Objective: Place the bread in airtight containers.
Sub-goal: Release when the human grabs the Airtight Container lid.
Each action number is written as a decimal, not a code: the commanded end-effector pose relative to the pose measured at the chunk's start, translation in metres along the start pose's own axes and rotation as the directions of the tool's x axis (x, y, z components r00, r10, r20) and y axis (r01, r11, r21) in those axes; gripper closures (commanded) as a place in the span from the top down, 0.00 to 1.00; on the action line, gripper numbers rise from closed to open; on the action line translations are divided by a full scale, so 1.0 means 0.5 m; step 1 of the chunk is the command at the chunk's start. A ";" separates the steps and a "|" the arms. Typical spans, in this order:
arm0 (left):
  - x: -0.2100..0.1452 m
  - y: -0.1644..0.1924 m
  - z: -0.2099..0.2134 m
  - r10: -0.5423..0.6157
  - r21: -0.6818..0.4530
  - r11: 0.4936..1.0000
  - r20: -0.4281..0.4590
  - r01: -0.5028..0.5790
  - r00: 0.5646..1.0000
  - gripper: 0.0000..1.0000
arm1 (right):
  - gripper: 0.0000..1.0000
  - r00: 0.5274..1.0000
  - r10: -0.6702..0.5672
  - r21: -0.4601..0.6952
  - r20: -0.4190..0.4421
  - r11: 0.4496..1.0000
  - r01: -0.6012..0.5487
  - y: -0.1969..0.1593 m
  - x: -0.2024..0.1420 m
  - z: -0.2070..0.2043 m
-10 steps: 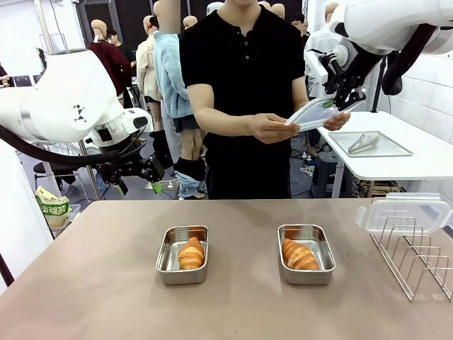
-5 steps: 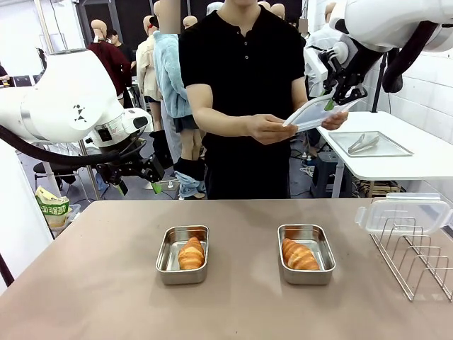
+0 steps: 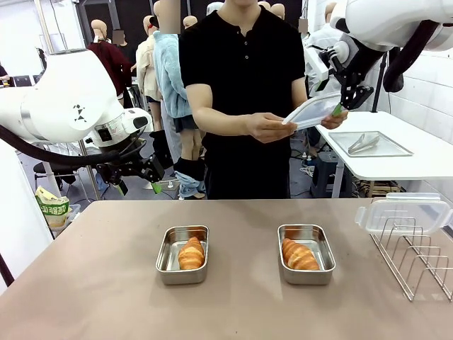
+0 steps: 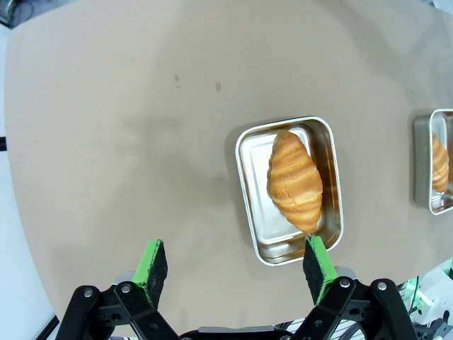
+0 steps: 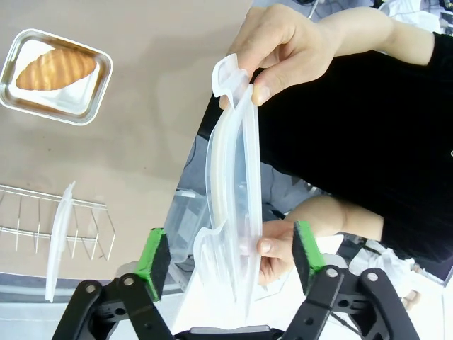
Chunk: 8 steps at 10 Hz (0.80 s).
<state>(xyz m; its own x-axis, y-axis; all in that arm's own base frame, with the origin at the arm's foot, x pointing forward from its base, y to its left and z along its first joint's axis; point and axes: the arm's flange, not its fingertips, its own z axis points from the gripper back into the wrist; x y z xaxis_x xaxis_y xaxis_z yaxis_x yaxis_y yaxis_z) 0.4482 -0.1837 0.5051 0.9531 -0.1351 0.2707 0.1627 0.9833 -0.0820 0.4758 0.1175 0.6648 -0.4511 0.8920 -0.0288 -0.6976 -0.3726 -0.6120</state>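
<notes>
Judging by looks, each roll is light, soft & flaky under a glossy crust, so easy to dent. No need to pinch them: left roll (image 3: 190, 253) lies in left tin (image 3: 161, 265), right roll (image 3: 299, 255) in right tin (image 3: 328, 268), both tins uncovered on the surface (image 3: 92, 283). What's left to handle is prob. the lids: thin clear plastic, light, a bit bendy, slick. Best taken by the stiffer white rim or corner tab, not the flat middle. One lid (image 5: 237, 177) is up in the person's hands (image 5: 279, 42), edge-on between the fingers of the right pincer (image 5: 228, 244), which stand wide w/ nothing gripped; pads don't seem to touch it. 2nd lid (image 3: 403, 211) rests on the wire rack (image 3: 417, 265) at the right. Left pincer (image 4: 232, 244) is wide & empty, hovering above the left tin, roll just ahead of its fingertips, nearer one pad.
</notes>
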 end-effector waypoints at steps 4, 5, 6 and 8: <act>0.005 0.002 0.001 0.009 0.009 1.000 0.004 -0.009 1.000 1.00 | 1.00 0.998 0.052 0.048 0.018 0.997 -0.053 -0.010 0.007 -0.008; 0.005 0.002 0.001 0.009 0.009 1.000 0.004 -0.009 1.000 1.00 | 1.00 1.000 0.007 0.016 0.004 1.000 -0.007 0.002 0.004 -0.003; 0.005 0.002 0.001 0.009 0.009 1.000 0.004 -0.009 1.000 1.00 | 1.00 1.000 0.007 0.016 0.004 1.000 -0.007 0.002 0.004 -0.003; 0.005 0.002 0.001 0.009 0.009 1.000 0.004 -0.009 1.000 1.00 | 1.00 1.000 0.007 0.016 0.004 1.000 -0.007 0.002 0.004 -0.003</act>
<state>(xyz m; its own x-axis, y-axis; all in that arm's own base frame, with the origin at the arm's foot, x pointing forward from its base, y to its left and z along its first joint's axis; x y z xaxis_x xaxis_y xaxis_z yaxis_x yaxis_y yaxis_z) 0.4482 -0.1837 0.5051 0.9531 -0.1351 0.2707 0.1627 0.9833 -0.0820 0.4751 0.1191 0.6626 -0.4617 0.8865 -0.0318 -0.7060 -0.3890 -0.5919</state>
